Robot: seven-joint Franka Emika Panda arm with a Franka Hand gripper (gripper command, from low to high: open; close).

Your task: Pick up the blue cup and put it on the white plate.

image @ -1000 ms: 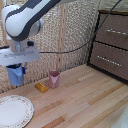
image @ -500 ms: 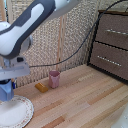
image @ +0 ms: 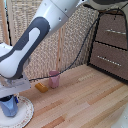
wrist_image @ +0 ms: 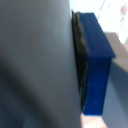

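Blue cup point(image: 9, 105) stood low at the exterior view's left, near edge of scene, resting on the plate point(image: 25, 114); medium blue, smooth, plastic-looking, narrowing toward its base. Upper part hidden under the gripper point(image: 11, 93). Handle not made out.

Gripper sat directly over the cup, grey-white housing above it; one blue-tipped finger visible at the cup's right side, but could not tell whether clamped on the cup or parted. Wrist view too blurred to settle it: only a broad grey surface, a dark strip, and a deep-blue block point(wrist_image: 97, 62) beside it.

Plate round, white, much wider than the cup, faint pattern along the rim, partly cut off by the frame's left and near edges. Held nothing but the cup, as far as visible.

Pink cup point(image: 54, 79) stood upright farther back, well apart from the plate. Small orange block point(image: 41, 87) lay just left of it.

Table point(image: 85, 102) of pale wood planks, visible grain. Dark wooden drawers point(image: 111, 47) at far right. Woven, straw-coloured screen point(image: 65, 45) behind
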